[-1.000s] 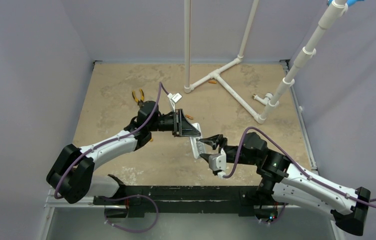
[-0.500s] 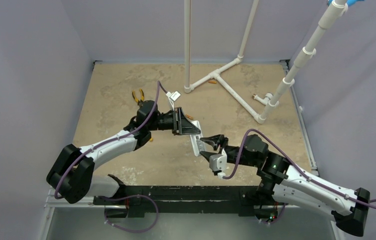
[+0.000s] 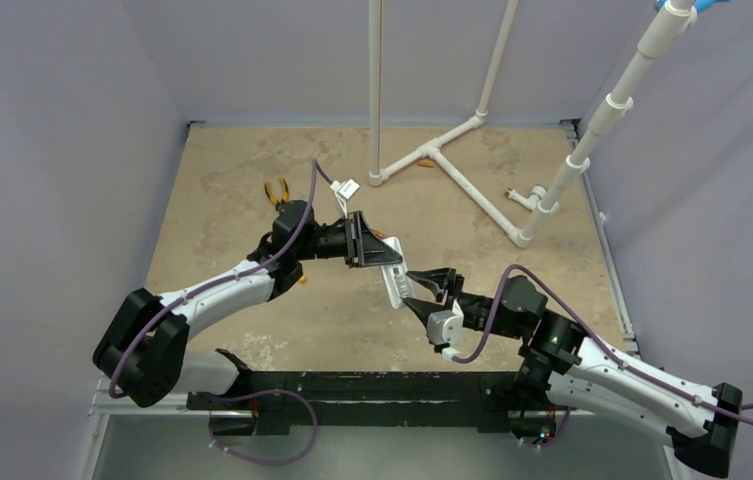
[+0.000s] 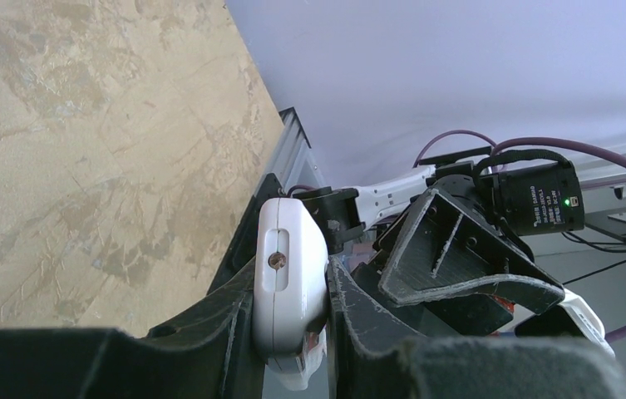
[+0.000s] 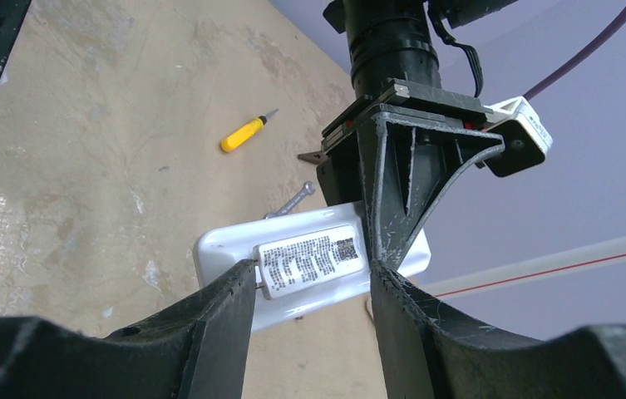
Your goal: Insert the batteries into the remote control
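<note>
The white remote control [image 3: 392,276] hangs above the table's middle, its labelled back toward the right wrist camera [image 5: 309,266]. My left gripper [image 3: 376,254] is shut on its far end, and the rounded end sits between the pads in the left wrist view [image 4: 288,283]. My right gripper [image 3: 422,288] is open at the remote's near end, a finger [image 5: 218,324] on each side of the label. A small orange piece [image 3: 424,163], possibly a battery, lies by the pipe base. No battery shows in either gripper.
Yellow-handled pliers [image 3: 276,190] lie at the back left and a yellow-handled screwdriver shows in the right wrist view [image 5: 247,131], with a small silver wrench [image 5: 293,201] nearer the remote. A white PVC pipe frame [image 3: 452,165] stands at the back right.
My left gripper has held the remote almost still. My right arm's elbow has swung back to the right, while its open fingers stay at the remote's near end.
</note>
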